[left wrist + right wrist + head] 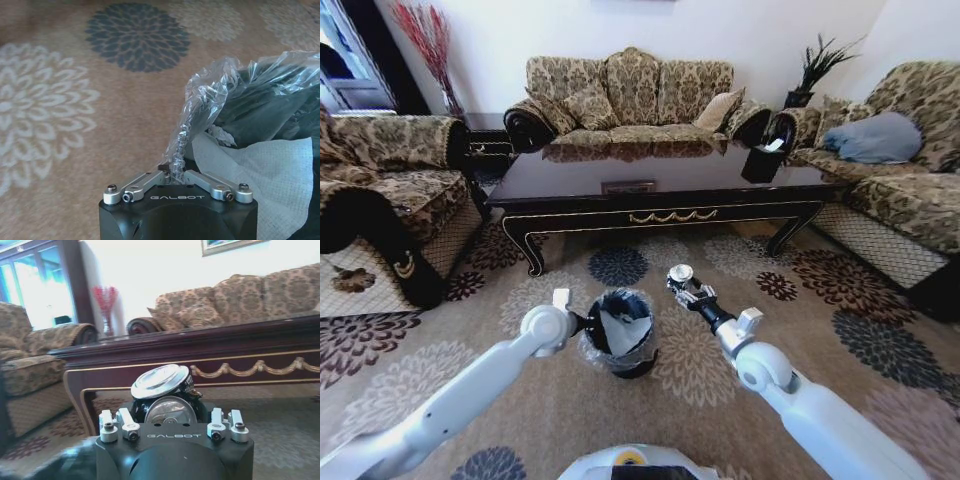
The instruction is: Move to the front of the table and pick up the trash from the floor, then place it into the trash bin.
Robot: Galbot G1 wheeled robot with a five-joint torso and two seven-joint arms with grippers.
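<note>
The small black trash bin [625, 345] stands on the carpet in front of the long dark table [660, 172]. My left gripper [587, 323] is at the bin's left rim, shut on a bunched fold of its clear liner bag [200, 107]. White paper [265, 172] lies inside the bin. My right gripper [683, 284] hovers above the carpet, just right of the bin and a little beyond it, shut on a round shiny silver piece of trash [161, 381]. In the right wrist view the table's gold-trimmed apron [235, 371] stands close behind that piece.
Patterned sofas surround the table: one behind it [630, 95], one at the left [390, 190], one at the right [900, 170]. A dark tissue box [763, 160] sits on the table's right end. Flowered carpet [570, 400] spreads around the bin.
</note>
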